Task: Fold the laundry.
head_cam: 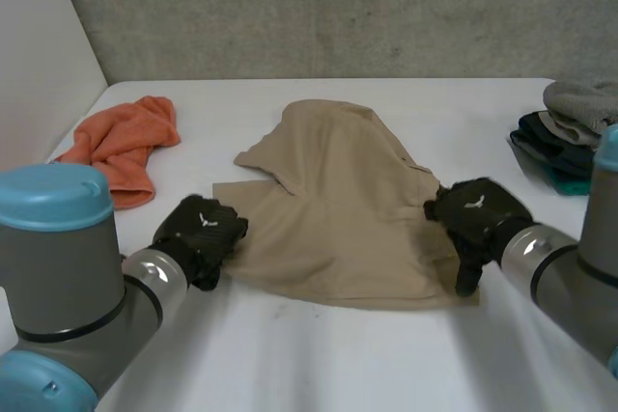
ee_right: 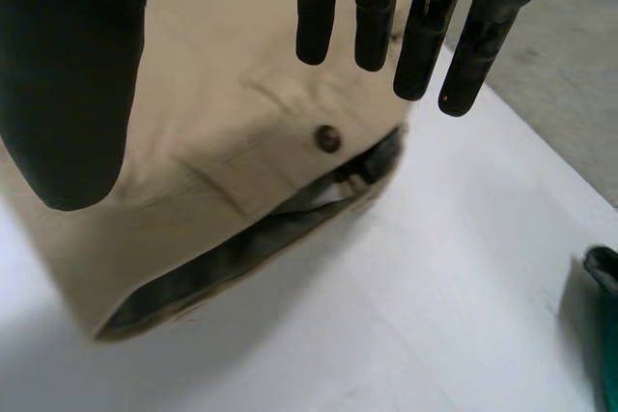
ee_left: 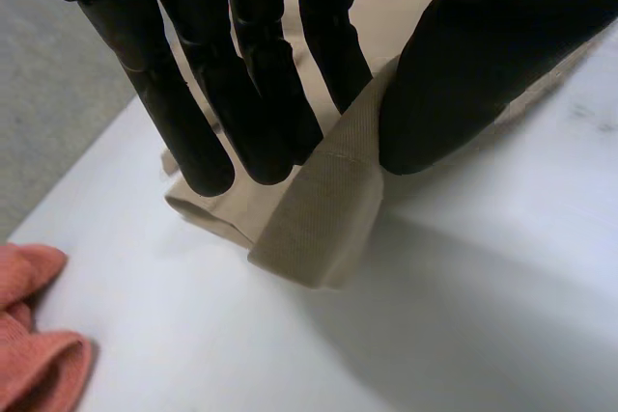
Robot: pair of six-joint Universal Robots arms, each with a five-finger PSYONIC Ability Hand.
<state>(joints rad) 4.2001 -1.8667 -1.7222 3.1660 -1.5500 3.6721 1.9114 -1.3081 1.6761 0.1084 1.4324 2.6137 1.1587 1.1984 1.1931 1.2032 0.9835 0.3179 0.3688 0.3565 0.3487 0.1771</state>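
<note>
White surface (head_cam: 319, 359). Left hand (ee_left: 253, 94) pinches hem (ee_left: 319, 209) of beige cloth trousers (head_cam: 338, 209); right hand (ee_right: 68, 84) spread wide, empty, over buttoned waistband (ee_right: 193, 205). Risk: shallow pinch slips, hem drops.

No readable words, numbers, labels. Small white emblem (head_cam: 206, 220) on back of left hand (head_cam: 196, 241); right hand (head_cam: 486, 219) alike.

Lab bench, white table (head_cam: 319, 354) — bare grey wall (head_cam: 338, 7)

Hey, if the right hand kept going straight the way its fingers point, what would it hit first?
Probably the beige garment, near its button: the right hand hovers open just over it, though depth is unclear.
</note>
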